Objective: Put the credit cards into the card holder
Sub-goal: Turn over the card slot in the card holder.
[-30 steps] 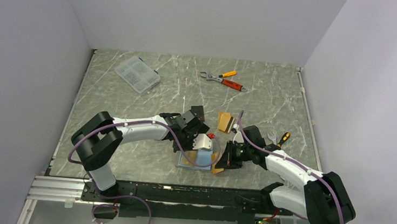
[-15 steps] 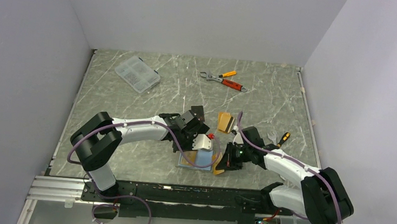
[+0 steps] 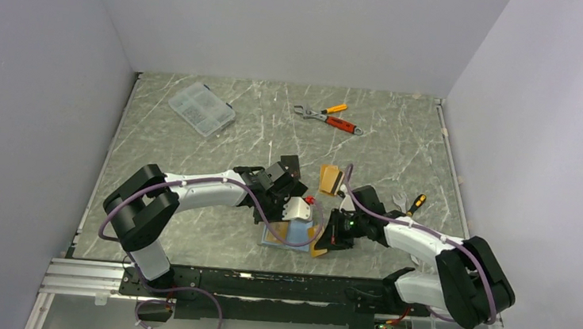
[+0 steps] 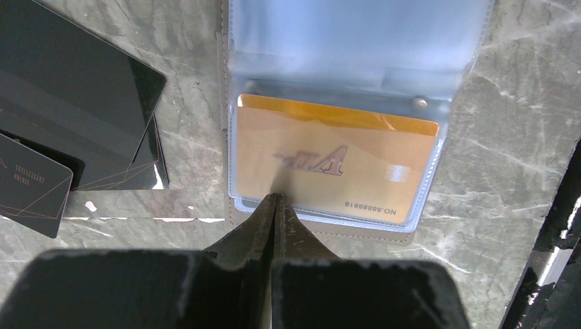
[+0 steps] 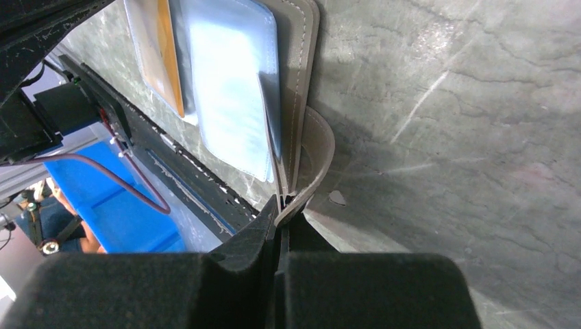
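Around the card holder [image 3: 276,235], the left arm [image 3: 206,191] blocks 10 o'clock and the right arm [image 3: 413,239] blocks 3. An orange card [image 3: 329,179] lies at 1, and the bench [image 3: 211,233] is open at 8.

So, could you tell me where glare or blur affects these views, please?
Left wrist: left hand blurred up close, orange card sharp, glare whitening the card holder sleeves. Right wrist: right hand blurred, same glare. Top external: even light, nothing blown out.
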### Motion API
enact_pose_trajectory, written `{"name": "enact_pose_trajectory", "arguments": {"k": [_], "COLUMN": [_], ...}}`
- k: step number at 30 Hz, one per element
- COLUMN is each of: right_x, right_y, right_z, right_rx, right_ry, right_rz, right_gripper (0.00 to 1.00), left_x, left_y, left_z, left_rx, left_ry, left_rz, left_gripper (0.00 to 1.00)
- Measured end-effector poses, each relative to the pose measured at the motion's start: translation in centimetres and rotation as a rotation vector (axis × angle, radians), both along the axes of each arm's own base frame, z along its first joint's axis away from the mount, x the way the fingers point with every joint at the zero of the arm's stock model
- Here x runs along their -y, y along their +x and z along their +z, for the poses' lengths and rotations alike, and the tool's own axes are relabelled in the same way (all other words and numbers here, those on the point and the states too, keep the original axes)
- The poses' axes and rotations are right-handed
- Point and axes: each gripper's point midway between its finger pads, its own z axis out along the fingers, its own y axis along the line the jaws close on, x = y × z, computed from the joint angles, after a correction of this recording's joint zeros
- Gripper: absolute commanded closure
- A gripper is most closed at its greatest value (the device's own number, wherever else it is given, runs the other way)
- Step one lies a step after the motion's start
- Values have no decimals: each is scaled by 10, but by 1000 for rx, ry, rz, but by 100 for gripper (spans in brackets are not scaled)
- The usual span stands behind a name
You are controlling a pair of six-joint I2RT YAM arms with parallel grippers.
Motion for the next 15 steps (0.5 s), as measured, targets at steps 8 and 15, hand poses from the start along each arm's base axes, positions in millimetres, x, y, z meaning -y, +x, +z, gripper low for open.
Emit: {"name": "enact_pose_trajectory", "arguments": {"k": [8,15], "right_x": [-5,-9], "right_y": [-3,-5], "right_z": [-3,-4], "right_rx": [-31,-46], "right_ry": [20,35], "right_rz": [18,29], "right_gripper": [100,100], "left_x": [0,0], "left_y": [0,0], "left_z": [0,0], "left_rx": [0,0], "left_ry": [0,0], "left_rz": [0,0], "left_gripper": [96,96]}}
